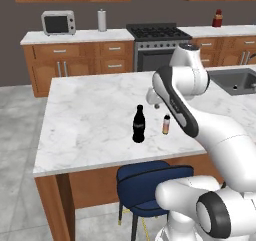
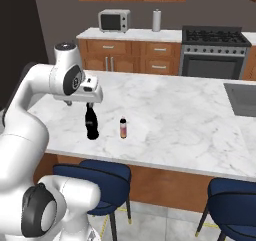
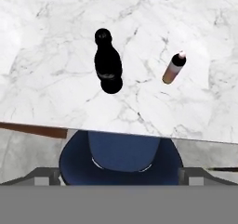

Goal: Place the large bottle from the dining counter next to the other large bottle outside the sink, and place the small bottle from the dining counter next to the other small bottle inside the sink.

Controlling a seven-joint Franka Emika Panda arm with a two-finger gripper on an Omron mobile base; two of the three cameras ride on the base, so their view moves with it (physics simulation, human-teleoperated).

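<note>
On the white marble dining counter [image 1: 85, 120] the large black cola-style bottle [image 1: 138, 125] [image 2: 91, 125] [image 3: 108, 67] stands upright near the front edge. The small orange-red bottle [image 1: 166, 124] [image 2: 123, 128] [image 3: 173, 68] with a pale top stands a short way to its right. My gripper [image 1: 155, 104] [image 2: 80, 104] [image 3: 120, 175] hovers above and in front of the black bottle, pointing down. Its jaws are open wide and hold nothing. The dark sink [image 1: 240, 80] [image 2: 242, 99] is recessed in the counter far to the right.
A blue stool [image 1: 150, 182] [image 3: 121, 158] sits under the counter's front edge, and a second stool [image 2: 232, 205] stands to the right. Along the back wall are a microwave [image 1: 58, 22], a paper towel roll [image 1: 102, 20], a stove [image 1: 157, 32] and a red bottle-like object [image 1: 217, 18].
</note>
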